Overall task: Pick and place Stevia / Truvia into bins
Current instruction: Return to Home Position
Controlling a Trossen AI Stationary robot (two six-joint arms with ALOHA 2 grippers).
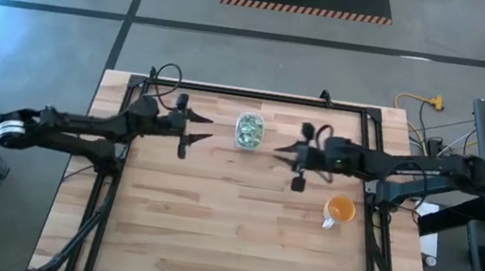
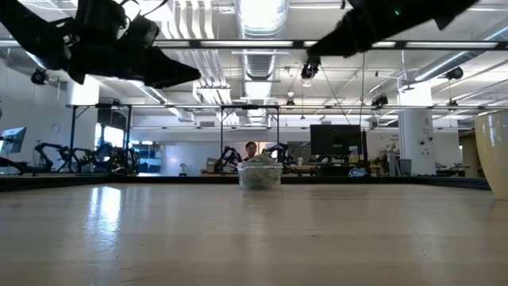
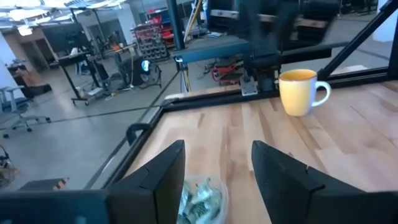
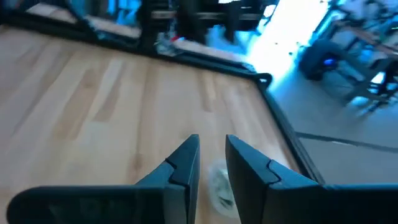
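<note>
The clear plastic tub (image 1: 249, 131) stands on the table near its far edge and holds green and white sweetener packets (image 3: 200, 198). No loose packets show on the table. My left gripper (image 1: 208, 131) hovers just left of the tub, raised above the table, with its fingers open; in the left wrist view it (image 3: 217, 149) points nearly level across the table, with the tub (image 3: 205, 193) low in the picture. My right gripper (image 1: 279, 147) hovers just right of the tub, also raised, its fingers (image 4: 211, 144) apart by a narrow gap and empty. In the low view the tub (image 2: 259, 175) rests on its base.
A yellow-orange mug (image 1: 339, 209) stands on the right part of the table, near the right arm; it also shows in the left wrist view (image 3: 298, 91) and at the low view's right edge (image 2: 496, 155). A black frame (image 1: 258, 94) rims the table.
</note>
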